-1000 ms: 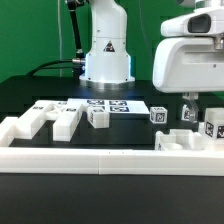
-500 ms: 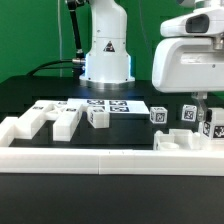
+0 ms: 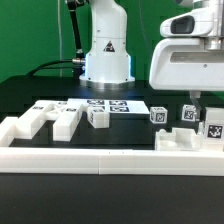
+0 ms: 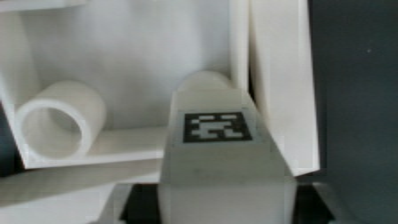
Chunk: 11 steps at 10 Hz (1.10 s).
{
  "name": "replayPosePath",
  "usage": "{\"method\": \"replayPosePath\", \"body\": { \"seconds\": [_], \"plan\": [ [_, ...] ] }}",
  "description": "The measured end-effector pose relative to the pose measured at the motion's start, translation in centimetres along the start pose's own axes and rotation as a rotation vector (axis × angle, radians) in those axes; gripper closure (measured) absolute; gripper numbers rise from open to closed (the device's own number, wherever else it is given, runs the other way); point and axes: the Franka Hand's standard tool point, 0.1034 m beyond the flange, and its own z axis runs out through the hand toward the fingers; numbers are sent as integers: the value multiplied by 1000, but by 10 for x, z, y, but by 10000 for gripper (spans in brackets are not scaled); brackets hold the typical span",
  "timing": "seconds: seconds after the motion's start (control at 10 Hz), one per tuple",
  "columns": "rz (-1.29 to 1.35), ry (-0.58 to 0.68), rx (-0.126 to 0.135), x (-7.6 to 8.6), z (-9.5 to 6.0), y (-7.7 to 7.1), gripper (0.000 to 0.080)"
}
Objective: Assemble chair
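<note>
My gripper [image 3: 203,103] is at the exterior view's right, shut on a long white chair piece [image 3: 213,125] with a square tag. In the wrist view this piece [image 4: 221,140] runs out from between the dark fingers [image 4: 137,200], tag up. It stands in a corner of a larger white chair part [image 4: 63,125] with a round socket, which also shows in the exterior view [image 3: 183,142]. Two small tagged chair blocks [image 3: 158,115] [image 3: 188,114] stand just behind. More loose white pieces [image 3: 30,126] [image 3: 66,121] [image 3: 97,117] lie at the exterior view's left.
The marker board [image 3: 108,105] lies flat in front of the robot base [image 3: 107,60]. A low white border wall [image 3: 110,160] runs along the near edge of the black table.
The gripper has barely moved, but has closed on the tagged piece. The loose parts have not moved.
</note>
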Motion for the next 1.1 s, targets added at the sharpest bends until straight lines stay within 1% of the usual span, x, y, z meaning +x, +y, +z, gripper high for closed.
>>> {"method": "replayPosePath", "body": {
  "seconds": [0.2,0.3,0.5,0.6,0.7,0.8,0.9,1.0,1.1],
  "plan": [
    [106,-3,-12,1,0,6,508],
    [186,0,-27,3,-1,12,505],
    [214,2,-38,4,-1,17,505],
    [214,1,-37,4,-1,17,505],
    [213,1,-36,4,-1,16,350],
    [200,3,-32,2,-5,14,350],
    [170,0,-29,-2,-12,15,193],
    [141,-4,-27,-4,-19,17,163],
    [113,-2,-24,-3,-26,21,163]
  ]
}}
